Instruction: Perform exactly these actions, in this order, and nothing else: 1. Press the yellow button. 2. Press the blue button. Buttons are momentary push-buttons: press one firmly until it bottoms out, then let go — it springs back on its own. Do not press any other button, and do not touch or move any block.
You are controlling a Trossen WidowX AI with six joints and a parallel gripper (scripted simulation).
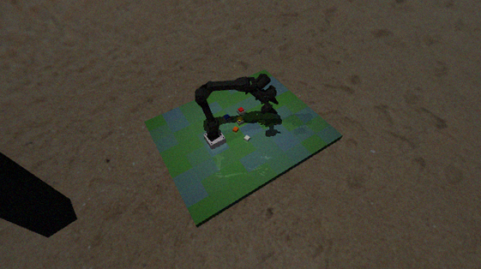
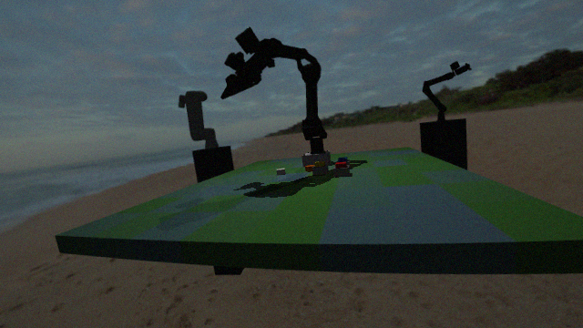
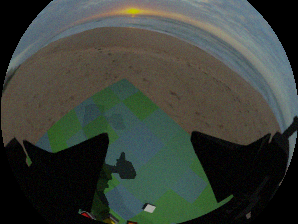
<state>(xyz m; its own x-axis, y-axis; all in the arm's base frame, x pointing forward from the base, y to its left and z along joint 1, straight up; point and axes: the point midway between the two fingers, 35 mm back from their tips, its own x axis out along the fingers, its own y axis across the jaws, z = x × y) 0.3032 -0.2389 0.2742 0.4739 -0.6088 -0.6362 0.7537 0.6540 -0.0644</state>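
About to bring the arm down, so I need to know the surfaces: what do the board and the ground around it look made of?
The board looks like a rigid, flat painted slab: green and grey-blue patches, a straight dark edge, a faint sheen near its middle. The exact material is unclear.
The ground looks like loose, matte sand: brown, grainy and pitted with footprint-like dents.
The end effector hangs open well above both.
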